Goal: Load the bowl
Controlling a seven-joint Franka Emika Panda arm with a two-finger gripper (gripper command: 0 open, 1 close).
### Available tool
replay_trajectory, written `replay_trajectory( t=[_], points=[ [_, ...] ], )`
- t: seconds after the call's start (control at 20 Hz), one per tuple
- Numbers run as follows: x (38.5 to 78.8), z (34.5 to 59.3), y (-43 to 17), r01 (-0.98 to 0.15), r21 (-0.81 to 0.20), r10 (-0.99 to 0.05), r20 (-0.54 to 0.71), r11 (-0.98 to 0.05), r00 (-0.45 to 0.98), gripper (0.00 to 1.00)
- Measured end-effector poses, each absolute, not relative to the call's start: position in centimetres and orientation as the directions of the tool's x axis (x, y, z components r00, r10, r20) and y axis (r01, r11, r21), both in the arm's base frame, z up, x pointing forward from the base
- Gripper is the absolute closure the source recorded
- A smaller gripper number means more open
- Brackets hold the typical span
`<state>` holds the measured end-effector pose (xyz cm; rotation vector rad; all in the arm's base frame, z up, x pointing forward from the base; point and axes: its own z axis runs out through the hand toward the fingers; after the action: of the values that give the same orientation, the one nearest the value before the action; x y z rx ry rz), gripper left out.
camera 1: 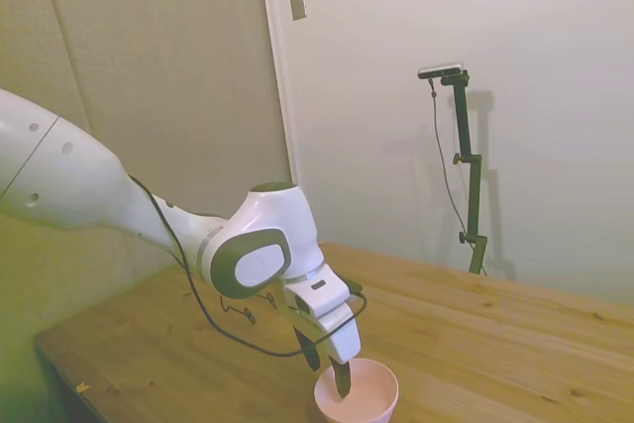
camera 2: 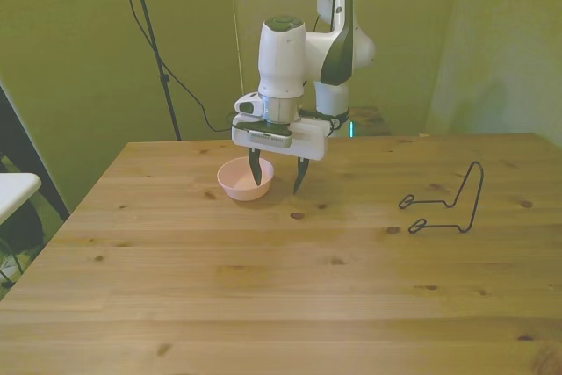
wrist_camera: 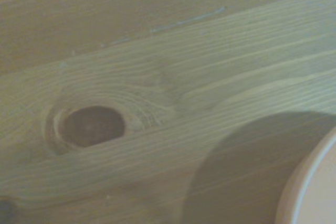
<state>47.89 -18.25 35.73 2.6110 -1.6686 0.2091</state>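
Pale pink bowl (camera 2: 245,179) toward the far edge of the wooden bench (camera 2: 263,296), smooth, round, nothing visible inside but one dark finger of the jaws (camera 2: 277,175). Jaws spread wide, gripping nothing: one finger dipped inside the bowl's rim, the other outside, just beside it. Black bent-wire stand (camera 2: 448,204) near the front view's right edge, partly seen in the side view too. Wrist view alone: dark oval knot (wrist_camera: 92,126) in the grain, sliver of blurred bowl rim.
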Motion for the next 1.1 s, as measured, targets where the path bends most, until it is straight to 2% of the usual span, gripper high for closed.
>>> replay_trajectory(
  t=[0.9,1.1],
  points=[
    [47.83,35.15,-18.91,-0.881,-0.076,-0.883,0.096,-0.467,0.460,1.00],
    [48.29,36.03,-18.76,-0.868,-0.105,-0.874,0.097,-0.485,0.477,1.00]
  ],
)
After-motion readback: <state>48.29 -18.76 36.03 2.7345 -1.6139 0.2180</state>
